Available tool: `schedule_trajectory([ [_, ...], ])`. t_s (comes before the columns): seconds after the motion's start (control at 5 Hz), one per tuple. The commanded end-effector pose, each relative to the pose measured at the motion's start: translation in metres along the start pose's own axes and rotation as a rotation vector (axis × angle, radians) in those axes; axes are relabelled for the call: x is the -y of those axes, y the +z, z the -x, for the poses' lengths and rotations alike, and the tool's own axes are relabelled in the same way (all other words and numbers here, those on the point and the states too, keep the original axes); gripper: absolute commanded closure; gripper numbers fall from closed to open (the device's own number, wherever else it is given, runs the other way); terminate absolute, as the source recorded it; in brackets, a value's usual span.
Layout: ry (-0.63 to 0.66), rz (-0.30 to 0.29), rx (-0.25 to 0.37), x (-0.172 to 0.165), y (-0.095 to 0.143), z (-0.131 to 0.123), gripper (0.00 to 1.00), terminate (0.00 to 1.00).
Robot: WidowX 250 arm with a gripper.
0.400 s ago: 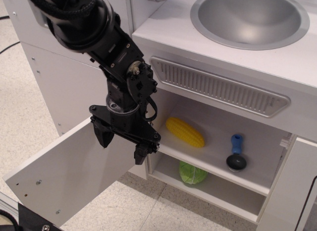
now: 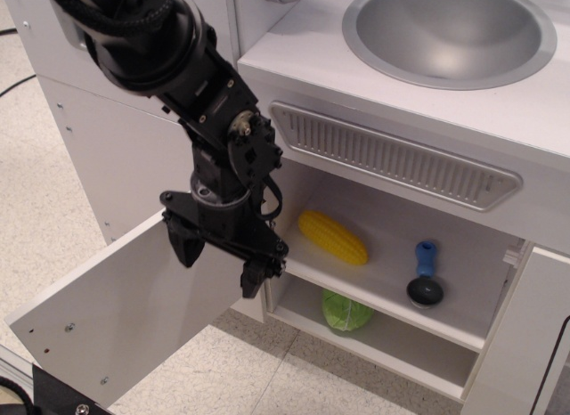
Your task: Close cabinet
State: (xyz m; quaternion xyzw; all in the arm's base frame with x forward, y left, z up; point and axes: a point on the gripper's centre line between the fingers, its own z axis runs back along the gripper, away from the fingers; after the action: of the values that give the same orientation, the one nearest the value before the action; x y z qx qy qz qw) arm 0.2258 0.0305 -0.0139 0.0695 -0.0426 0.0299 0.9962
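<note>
The white cabinet [image 2: 485, 255] stands open under the sink. Its inner shelf holds a yellow corn cob [image 2: 332, 237] and a blue-handled black tool [image 2: 425, 277]; a green vegetable [image 2: 346, 312] lies below the shelf. The wide flat white door [image 2: 116, 313] swings far out to the lower left. My black gripper [image 2: 219, 263] hangs just in front of the door's inner face near its hinge side, fingers spread apart and empty. The door's handle is hidden from view.
A round metal sink [image 2: 450, 30] sits in the countertop above. A grey slotted vent strip [image 2: 392, 154] runs under the counter edge. Another white door [image 2: 521, 344] stands at the right. Speckled floor lies below.
The gripper has not moved. The door has not visibly moved.
</note>
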Motion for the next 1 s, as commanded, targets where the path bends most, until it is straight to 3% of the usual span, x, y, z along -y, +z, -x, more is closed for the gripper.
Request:
schedule_trajectory([
  [0.0,-0.011,0.081,0.046,-0.019,0.049,-0.006,0.00,0.00],
  [0.4,-0.013,0.036,0.067,-0.063,0.060,0.002,0.00,0.00],
  [0.8,-0.002,0.031,0.059,-0.084,0.038,0.001,0.00,0.00],
])
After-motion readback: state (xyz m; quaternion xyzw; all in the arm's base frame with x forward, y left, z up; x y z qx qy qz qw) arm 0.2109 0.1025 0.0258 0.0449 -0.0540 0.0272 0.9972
